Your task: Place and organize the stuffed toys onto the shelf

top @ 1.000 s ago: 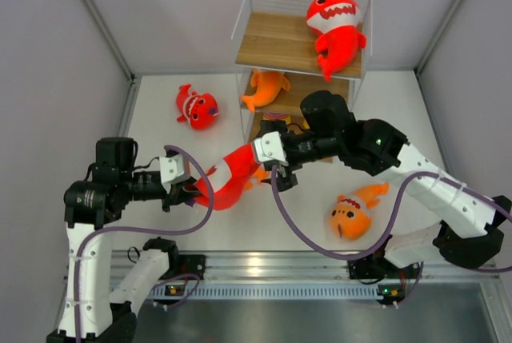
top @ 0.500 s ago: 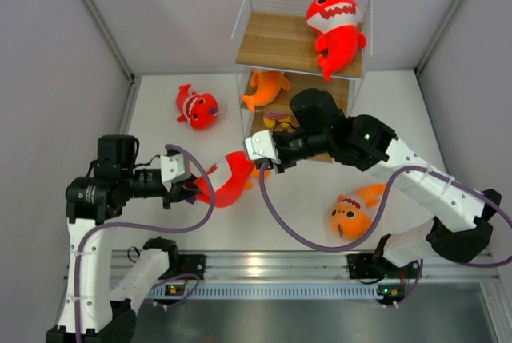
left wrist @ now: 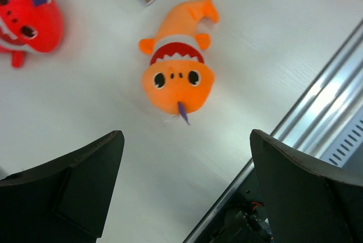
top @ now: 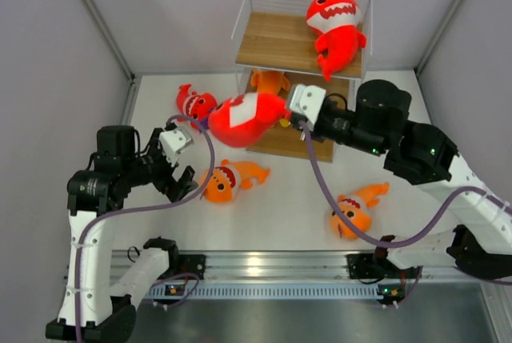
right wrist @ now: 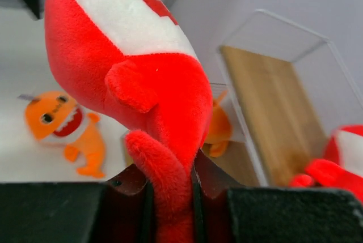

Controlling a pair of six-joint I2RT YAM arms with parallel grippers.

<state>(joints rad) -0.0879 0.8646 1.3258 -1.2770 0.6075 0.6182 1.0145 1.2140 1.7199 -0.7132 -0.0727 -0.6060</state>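
While the right gripper is clamped on the tail of a red shark, held off the table just beside the shelf, the left gripper is spread apart above an orange fish lying on the table. A second shark is laid on the shelf's top board, and another fish is seen on the board below.

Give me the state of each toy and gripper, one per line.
Left gripper, open, empty.
Right gripper, shut on held shark's tail.
Held shark, in air beside the shelf.
Top shark, lying on top board.
Table shark, on table, loose.
Shelf fish, on middle board.
Left fish, on table, loose.
Right fish, on table, loose.
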